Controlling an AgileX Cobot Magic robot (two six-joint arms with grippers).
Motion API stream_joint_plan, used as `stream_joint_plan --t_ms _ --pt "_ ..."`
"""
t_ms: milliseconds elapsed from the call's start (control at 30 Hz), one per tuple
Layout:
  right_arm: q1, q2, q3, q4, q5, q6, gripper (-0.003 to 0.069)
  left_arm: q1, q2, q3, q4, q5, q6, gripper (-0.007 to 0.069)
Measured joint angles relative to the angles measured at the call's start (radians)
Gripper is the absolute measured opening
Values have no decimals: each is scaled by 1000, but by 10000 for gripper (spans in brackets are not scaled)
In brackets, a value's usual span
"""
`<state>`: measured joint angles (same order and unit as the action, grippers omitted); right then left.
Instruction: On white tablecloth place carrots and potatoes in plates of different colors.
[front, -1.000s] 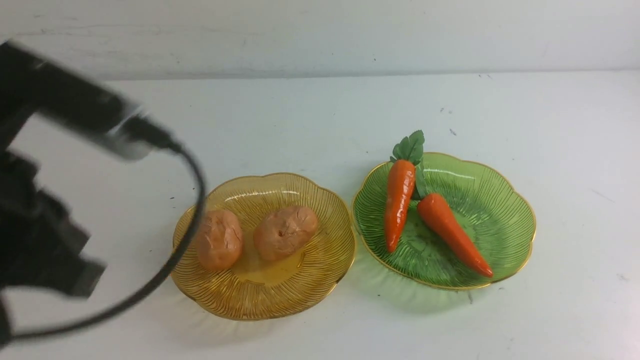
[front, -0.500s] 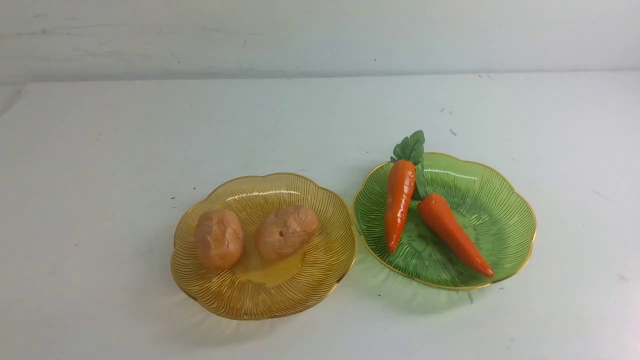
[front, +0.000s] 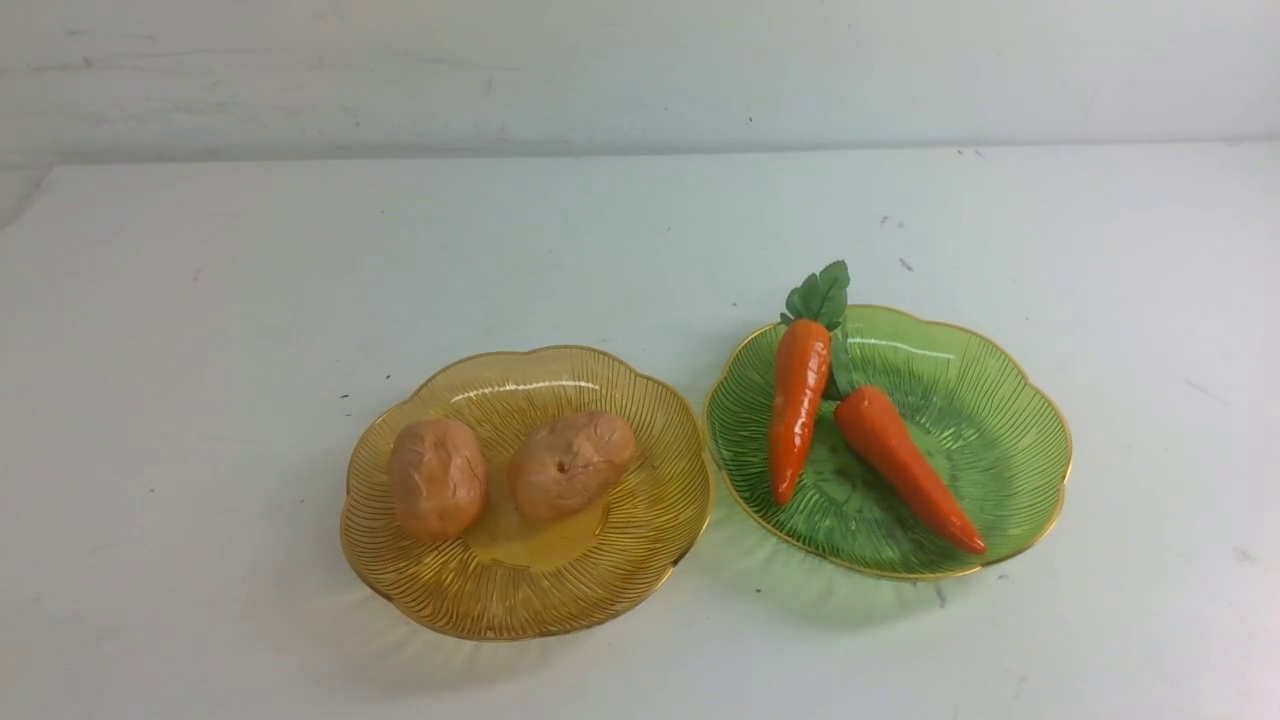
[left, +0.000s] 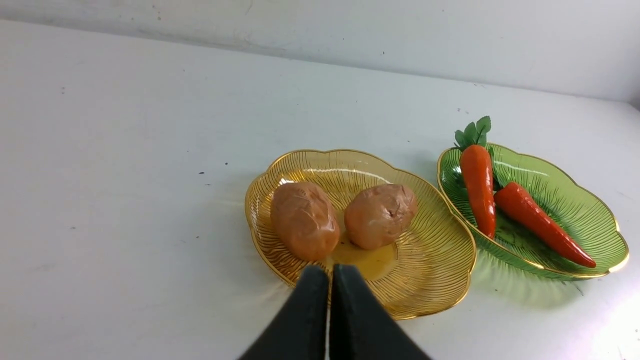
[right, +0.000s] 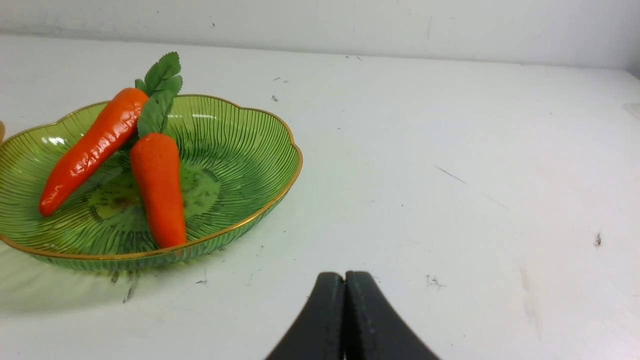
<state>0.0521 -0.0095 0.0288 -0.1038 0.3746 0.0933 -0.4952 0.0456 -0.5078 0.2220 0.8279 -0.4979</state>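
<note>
We see the left gripper (left: 329, 272) clenched and empty, raised over the white tablecloth (left: 125, 210) and pointing at the amber plate (left: 425, 280), which holds both potatoes (left: 305, 220) just ahead of its tips. The right gripper (right: 345, 280) is likewise clenched and empty. Ahead of it and off to one side, the green plate (right: 240, 150) holds both carrots (right: 157, 185).

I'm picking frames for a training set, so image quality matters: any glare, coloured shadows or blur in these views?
Front view: sharp; white glare streaks on the amber plate and green plate, each casting a tinted glow on the white tablecloth. Left wrist view: the shut left gripper is dark and slightly soft. Right wrist view: highlights on the glossy carrot.
</note>
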Motion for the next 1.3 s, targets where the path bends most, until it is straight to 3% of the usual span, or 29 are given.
stream_joint_plan --t_ms 300,433,500,600,700,800,967,1300 --pt "0 0 0 0 0 7 -15 0 0 25 6 -29 18 -3" --pt "0 0 0 0 0 7 -15 0 0 99 -15 -166 139 -3" --pt "0 0 0 0 0 7 -15 15 0 199 -93 -336 299 -3" --pt "0 0 0 0 0 7 -15 47 0 263 -158 -419 384 -3" --pt "0 0 0 0 0 8 -15 193 1 391 -293 -537 517 -3" --pt "0 0 0 0 0 9 -15 317 0 456 -340 -562 545 -3" --pt "0 0 0 0 0 10 -15 412 -47 524 -314 -547 554 -3" --pt "0 0 0 0 1 10 -15 425 -58 536 -291 -451 553 -3"
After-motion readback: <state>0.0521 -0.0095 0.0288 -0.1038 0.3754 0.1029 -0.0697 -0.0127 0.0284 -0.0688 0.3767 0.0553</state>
